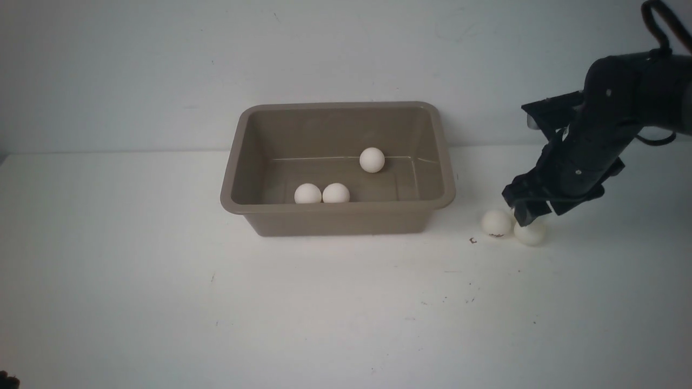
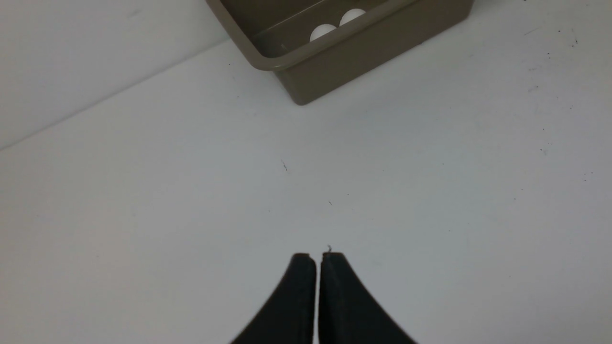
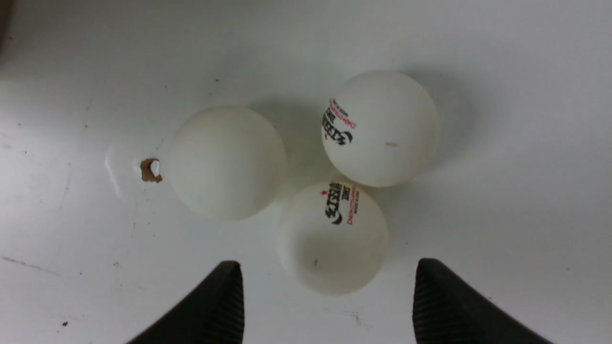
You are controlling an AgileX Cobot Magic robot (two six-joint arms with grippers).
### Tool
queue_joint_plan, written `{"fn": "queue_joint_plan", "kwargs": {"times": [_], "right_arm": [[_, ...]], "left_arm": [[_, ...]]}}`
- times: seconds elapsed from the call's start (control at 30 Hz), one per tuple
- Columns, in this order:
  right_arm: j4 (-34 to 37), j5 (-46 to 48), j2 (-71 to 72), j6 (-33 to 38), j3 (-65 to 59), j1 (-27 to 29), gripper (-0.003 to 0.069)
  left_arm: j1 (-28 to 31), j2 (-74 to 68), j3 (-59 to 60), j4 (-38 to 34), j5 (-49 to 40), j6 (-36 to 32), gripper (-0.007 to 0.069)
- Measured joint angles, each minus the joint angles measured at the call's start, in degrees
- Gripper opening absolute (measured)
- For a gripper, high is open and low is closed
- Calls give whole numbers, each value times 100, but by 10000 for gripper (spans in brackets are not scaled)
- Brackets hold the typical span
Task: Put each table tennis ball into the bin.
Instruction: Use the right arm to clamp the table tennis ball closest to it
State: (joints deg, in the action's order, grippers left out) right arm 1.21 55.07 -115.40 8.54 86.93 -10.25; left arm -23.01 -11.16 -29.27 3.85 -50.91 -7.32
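Entry, bin point(image 1: 335, 208): rectangular tub of smooth taupe plastic, rounded at the corners, flared at the rim, sloped in the walls, set mid-table on a matte white table point(image 1: 162, 281) that was lightly scuffed. Three table tennis balls point(image 1: 372, 160) were lodged inside it, two touching at the near wall and one apart toward the far wall. Three more were found on the table to the right of the bin and clear of it, packed in a close cluster: a plain ball point(image 3: 225, 162), a far printed ball point(image 3: 381, 128) and a near printed ball point(image 3: 333, 237). All were small matte white spheres, the printed ones marked in black and red. A brown chip point(image 3: 151, 170) was noted in the table just beside the plain ball. The right gripper point(image 3: 329, 266) was spread wide and empty, its ribbed black fingers set either side of the near printed ball without contact. The left gripper point(image 2: 318, 258) was closed on nothing above bare table. Hazards, as judged: the neighbours could be knocked and sent rolling, since all three lay close together; a light round shell could be squeezed out by an off-centre pinch; a ball let go high over hard plastic could be bounced back out
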Motion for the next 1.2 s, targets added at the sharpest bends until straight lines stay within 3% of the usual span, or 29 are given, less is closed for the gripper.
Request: {"fn": "queue_joint_plan", "kwargs": {"times": [0.6,0.8,1.2], "right_arm": [[-60,-208,-395,7,0,0,432],[-121,-347,-532,7,0,0,365],[-121,42,82,177,-1,0,363]], "left_arm": [[0,0,0,0,17,0,-4],[0,0,0,0,44,0,-4],[0,0,0,0,217,0,-4]]}}
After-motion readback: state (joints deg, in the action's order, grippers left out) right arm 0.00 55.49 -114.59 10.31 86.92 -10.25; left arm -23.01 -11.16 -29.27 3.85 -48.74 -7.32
